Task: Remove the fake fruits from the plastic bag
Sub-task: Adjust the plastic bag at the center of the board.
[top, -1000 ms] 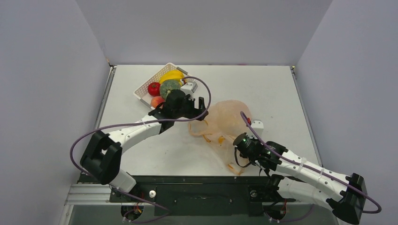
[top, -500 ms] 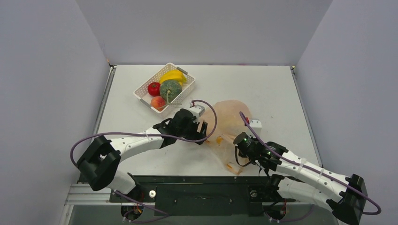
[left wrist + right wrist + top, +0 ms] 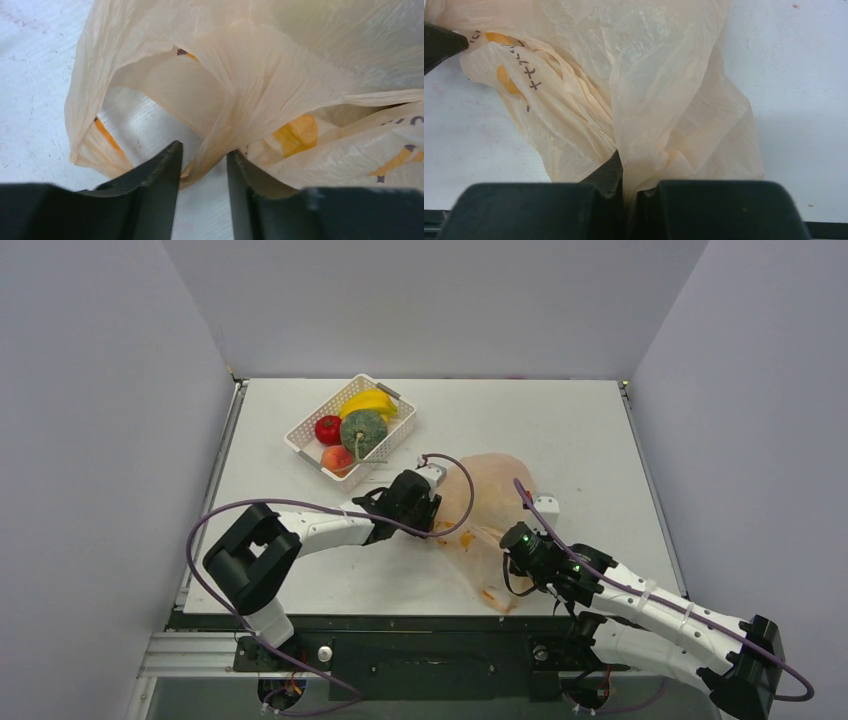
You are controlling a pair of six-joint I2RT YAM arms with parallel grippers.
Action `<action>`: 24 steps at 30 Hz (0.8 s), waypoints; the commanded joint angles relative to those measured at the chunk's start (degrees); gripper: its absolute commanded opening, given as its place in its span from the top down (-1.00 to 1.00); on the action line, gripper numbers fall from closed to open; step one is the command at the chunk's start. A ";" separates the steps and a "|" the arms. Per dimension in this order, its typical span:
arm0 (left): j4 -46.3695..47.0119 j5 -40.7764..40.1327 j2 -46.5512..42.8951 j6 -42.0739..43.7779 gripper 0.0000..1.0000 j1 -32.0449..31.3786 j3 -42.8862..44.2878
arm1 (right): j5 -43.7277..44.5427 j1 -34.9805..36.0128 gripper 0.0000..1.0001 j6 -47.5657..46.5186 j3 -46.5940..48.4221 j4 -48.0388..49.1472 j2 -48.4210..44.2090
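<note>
Two folds of the plastic bag (image 3: 490, 490) sit between jaws: right gripper (image 3: 629, 175) pinches one tight, left gripper (image 3: 202, 150), narrowly parted, straddles another.

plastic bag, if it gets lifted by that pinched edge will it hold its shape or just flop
Probably floppy: the plastic bag is thin crinkled film, bunching into pleats where the right hand pinches it. Likely very light, as the film looks translucent. A push from the left hand would probably crumple it rather than move it whole.

A robot lab booth: plain grey walls (image 3: 100, 440) box in a white table (image 3: 570, 430)
</note>
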 commanded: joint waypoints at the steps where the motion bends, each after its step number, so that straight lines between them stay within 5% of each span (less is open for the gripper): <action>1: 2.90 0.48 0.62 1.74 0.41 0.06 4.03 | 0.74 -0.39 1.00 -0.90 -0.15 1.79 0.00; 4: -1.10 0.46 0.11 1.52 0.97 0.07 4.97 | 0.68 -0.36 1.00 -1.07 0.03 1.93 0.21; 5: -1.65 0.82 -1.82 1.23 1.00 0.07 4.90 | 0.68 -0.35 1.00 -1.08 0.08 2.00 0.20; 17: -11.70 0.68 -34.15 -7.36 1.00 4.21 5.57 | 1.10 3.76 1.00 -8.64 5.56 5.86 9.73; 24: -7.00 1.28 -32.53 -11.41 1.00 9.15 7.59 | 1.37 10.75 1.00 -2.06 5.38 4.10 14.03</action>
